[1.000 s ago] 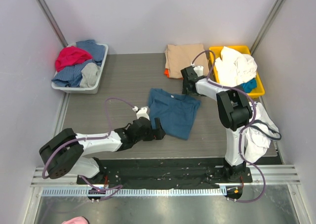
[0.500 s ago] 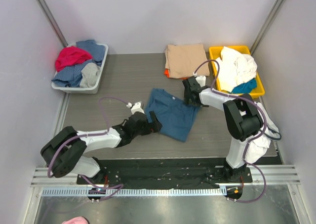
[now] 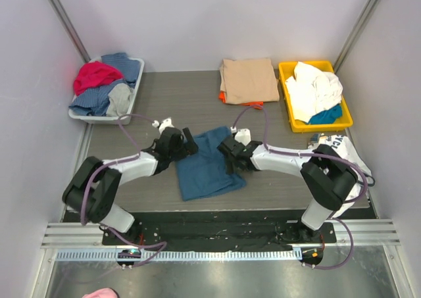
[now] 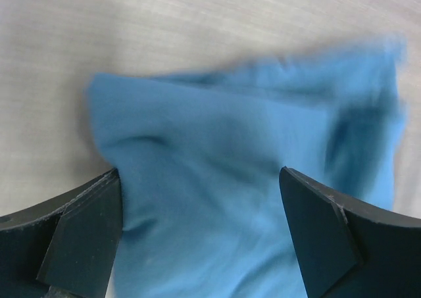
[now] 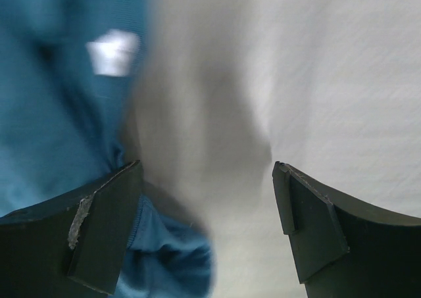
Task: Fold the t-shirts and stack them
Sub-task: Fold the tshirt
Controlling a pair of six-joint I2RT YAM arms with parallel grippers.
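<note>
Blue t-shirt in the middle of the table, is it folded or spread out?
Partly folded: the blue t-shirt lies as an uneven four-sided shape, and the left wrist view shows one layer doubled over another.

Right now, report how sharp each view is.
Top external: sharp and evenly lit, teal t-shirt crisp. Left wrist: fingers sharp, the shirt's right edge smeared. Right wrist: fingers sharp; the shirt, its white tag and the table streaked with blur.

Grey table (image 3: 164, 104): teal t-shirt (image 3: 205, 166), tan-over-orange stack (image 3: 248, 81), tub (image 3: 100, 118), yellow bin (image 3: 314, 64)
</note>
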